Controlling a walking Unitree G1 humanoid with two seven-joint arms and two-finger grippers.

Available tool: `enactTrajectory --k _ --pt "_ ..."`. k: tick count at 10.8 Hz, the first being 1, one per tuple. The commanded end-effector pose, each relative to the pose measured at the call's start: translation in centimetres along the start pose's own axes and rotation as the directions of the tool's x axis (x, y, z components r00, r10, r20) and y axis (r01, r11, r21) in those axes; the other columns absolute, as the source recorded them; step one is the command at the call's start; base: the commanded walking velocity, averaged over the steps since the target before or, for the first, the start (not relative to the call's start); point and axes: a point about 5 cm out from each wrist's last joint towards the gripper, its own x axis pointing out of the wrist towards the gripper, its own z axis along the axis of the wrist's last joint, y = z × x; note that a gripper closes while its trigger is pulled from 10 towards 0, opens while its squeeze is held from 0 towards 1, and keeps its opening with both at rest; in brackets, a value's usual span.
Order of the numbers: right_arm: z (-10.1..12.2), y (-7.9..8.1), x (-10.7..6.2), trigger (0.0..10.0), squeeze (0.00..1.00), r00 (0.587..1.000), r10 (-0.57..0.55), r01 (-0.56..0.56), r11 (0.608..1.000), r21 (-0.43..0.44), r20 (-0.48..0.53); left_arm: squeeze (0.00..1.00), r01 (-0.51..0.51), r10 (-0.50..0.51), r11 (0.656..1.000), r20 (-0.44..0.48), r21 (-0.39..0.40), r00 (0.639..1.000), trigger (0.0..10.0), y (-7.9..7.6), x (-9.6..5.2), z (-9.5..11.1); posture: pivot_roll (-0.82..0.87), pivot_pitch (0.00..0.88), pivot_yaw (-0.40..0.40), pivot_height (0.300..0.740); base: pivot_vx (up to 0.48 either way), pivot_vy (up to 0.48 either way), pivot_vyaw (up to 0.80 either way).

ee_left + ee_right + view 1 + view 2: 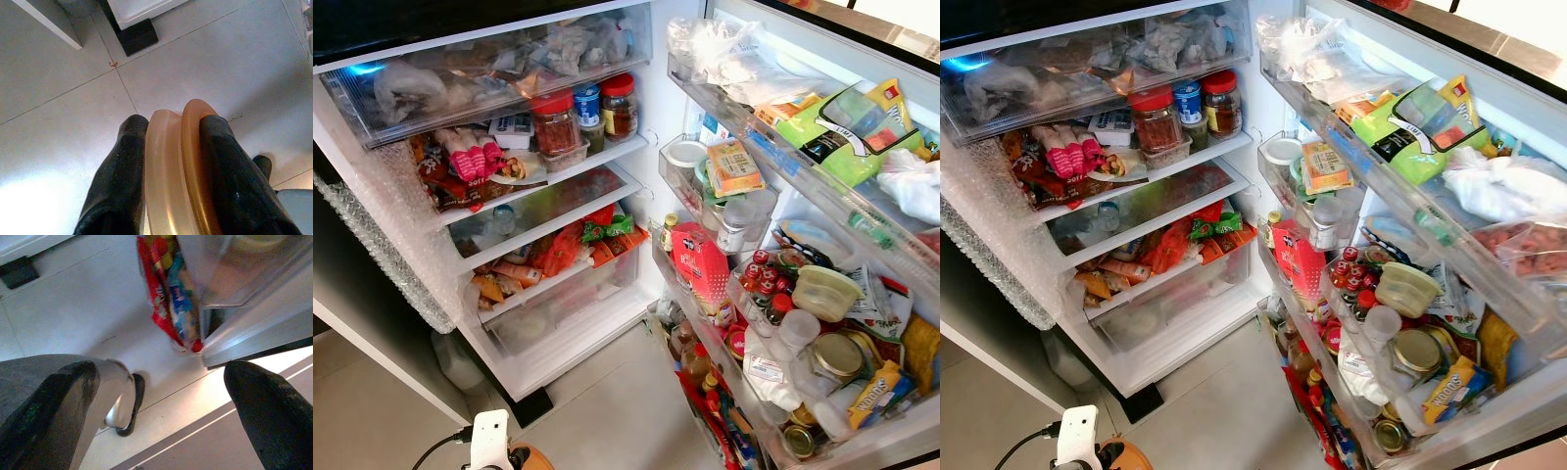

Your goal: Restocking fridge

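The left claw (168,147) is clenching an amber, translucent ridged container (178,166) between its two black fingers (117,176), high above the grey tiled floor (63,122); only the container's rim is showing, so its contents cannot be made out. The right claw (156,396) is hanging released, fingers wide apart, beside the bottom corner of the fridge door, where red snack packets (168,298) are sticking out. Further off, the open fridge (558,323) is standing packed: door racks (783,294) are holding jars, small red-capped bottles (766,279) and a lidded tub (822,292). Red-lidded jars (556,122) are sitting on an upper shelf, beneath a clear drawer of bagged items that are hard to identify.
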Motion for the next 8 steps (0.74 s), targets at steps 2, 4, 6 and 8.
enactTrajectory --k 2,4,6,8 --pt "-0.3 -0.3 -0.3 10.0 0.00 1.000 -0.031 0.031 0.999 -0.010 0.005 0.00 -0.010 0.010 1.000 -0.032 0.021 0.999 10.0 0.4 -0.2 -0.8 -0.05 0.056 0.018 0.740 0.000 0.000 0.00" --pt "-0.2 -0.5 -0.4 10.0 0.00 0.997 -0.077 0.077 0.997 -0.025 0.014 0.00 -0.010 0.011 1.000 -0.032 0.023 0.999 10.0 0.4 -0.2 -0.8 -0.04 0.052 0.021 0.740 0.000 0.000 0.00" --pt "-0.3 -0.7 -0.5 10.0 0.00 0.993 -0.117 0.117 0.992 -0.037 0.016 0.00 -0.012 0.013 1.000 -0.032 0.024 0.999 10.0 0.4 -0.2 -0.8 -0.04 0.050 0.020 0.740 0.000 0.000 0.00" --pt "-0.1 -1.3 -0.8 10.0 0.00 0.973 -0.224 0.225 0.974 -0.021 0.055 0.00 -0.015 0.015 0.999 -0.031 0.030 0.999 10.0 0.4 -0.2 -0.8 -0.05 0.051 0.021 0.740 0.000 0.000 0.00"
